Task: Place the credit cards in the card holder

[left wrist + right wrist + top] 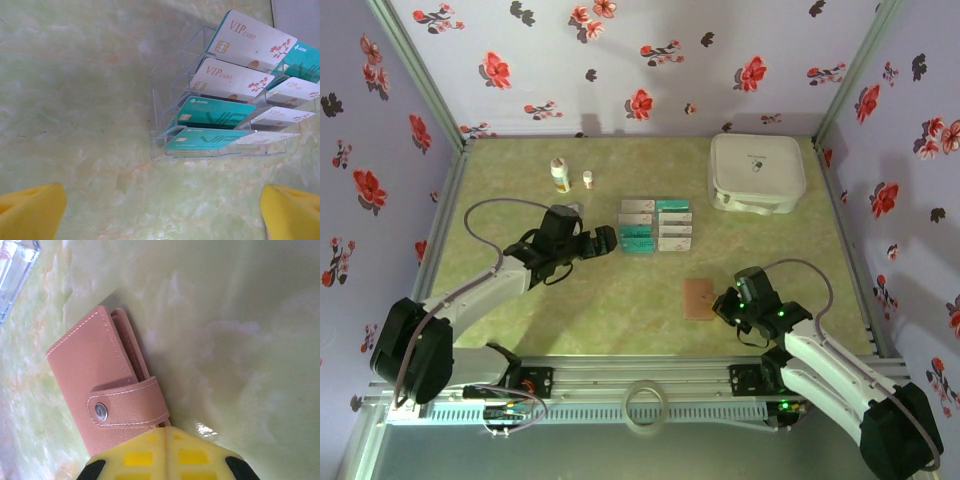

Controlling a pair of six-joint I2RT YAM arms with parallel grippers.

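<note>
- The right gripper (165, 440) is sitting nearest the lens. Its yellow pads are meeting with no gap, jaws fully together, right at the near end of the card holder (95, 370). I cannot tell whether a sliver of the holder's edge is being pinched between them or is merely lying under them.
- The card holder is lying flat on the table (240, 340), right of centre and close to the right arm. Its strap (130, 402) is wrapping over the front, and the snap button (101, 411) is looking fastened.
- The left gripper (160, 212) is hovering empty with its jaws spread wide, facing the clear tray (159, 115).
- The credit cards (215, 112) are leaning in the tray's stepped slots, some teal, some white with a red blossom print. None is sitting in the holder yet. The tray is standing mid-table, apart from the holder, farther back and to its left.
- Handling judgement, cards: probably light, stiff, slick plastic, with flat faces offering little friction. The best hold is likely the raised upper edge standing free of its slot, pinched across both faces.
- Handling judgement, holder: soft, leather-like and light, so likely sliding on the smooth tabletop when pushed. Pinning one end while working the strap is looking sensible, since the flap needs opening first.
</note>
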